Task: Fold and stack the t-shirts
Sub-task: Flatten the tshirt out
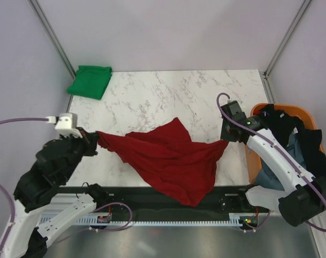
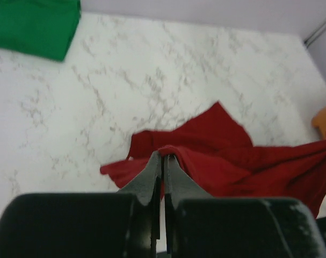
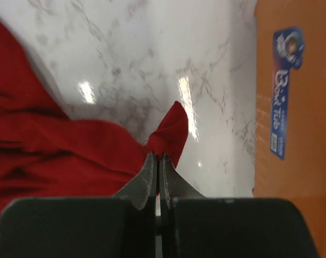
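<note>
A dark red t-shirt [image 1: 171, 158] is stretched between both grippers above the marble table [image 1: 168, 91], its lower part hanging over the near edge. My left gripper [image 1: 95, 141] is shut on the shirt's left end; in the left wrist view the red cloth [image 2: 232, 156] bunches at the gripper's [image 2: 164, 156] closed tips. At the other end my right gripper [image 1: 226, 140] is shut on a corner of the shirt [image 3: 171, 131], pinched at that gripper's [image 3: 158, 157] tips. A bright green t-shirt [image 1: 90, 80] lies folded at the far left corner. Black and grey-blue garments [image 1: 291, 145] fill the basket.
An orange plastic basket [image 1: 309, 115] stands at the table's right edge beside my right arm; its orange wall [image 3: 297, 107] shows close by in the right wrist view. Grey walls and metal posts enclose the table on three sides.
</note>
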